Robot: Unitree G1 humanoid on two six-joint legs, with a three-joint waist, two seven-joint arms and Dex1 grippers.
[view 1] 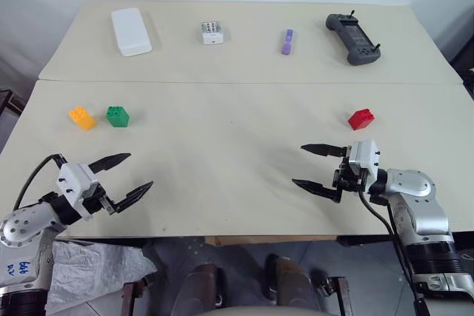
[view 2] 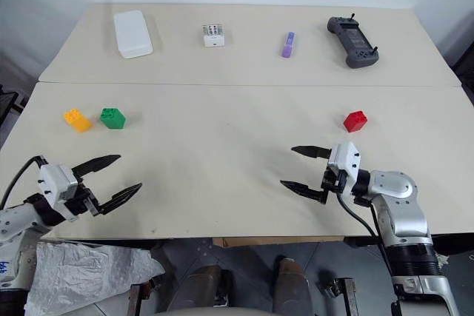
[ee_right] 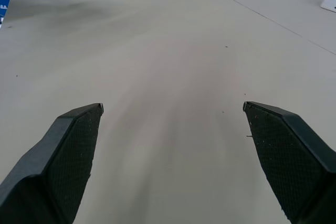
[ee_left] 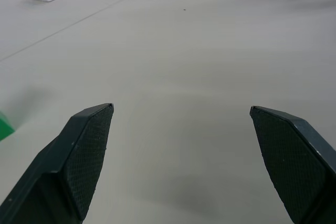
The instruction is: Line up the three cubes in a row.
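I see two beige tables point(view 1: 237, 175) pushed together, with a seam running left to right between them. On the near one, an orange-yellow brick point(view 1: 81, 117) and a green brick point(view 1: 117, 116) sit just beside each other at the left, and a red brick point(view 1: 361, 118) sits well apart at the right. Along the far one lie a white box point(view 1: 131, 31), a white dotted cube point(view 1: 212, 32), a small purple item point(view 1: 287, 41) and a dark grey handheld controller point(view 1: 353, 38).
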